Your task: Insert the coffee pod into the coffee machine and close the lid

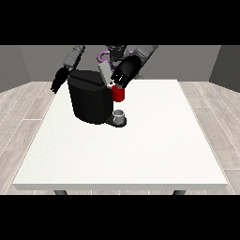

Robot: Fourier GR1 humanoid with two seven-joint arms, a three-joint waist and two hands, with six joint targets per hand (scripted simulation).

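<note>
Fig.: Hand at view's right (125, 71) sits over the coffee machine (91, 101) top, above a red thing at the machine (118, 94), prob. putting the pod in; finger state can't be told. Hand at view's left (59, 79) hangs idle, fingers relaxed. Grey cup-like thing (120, 116) on machine base w/ contents unseen; pod not identifiable.

1. My coffee machine (89, 101) is a black, blocky body standing upright on the table, toward ten o'clock from the table's middle.
2. Its grey lid (104, 72) is tilted up, open.
3. A grey thing (120, 115) sits at the machine's base, at its four o'clock.
</note>
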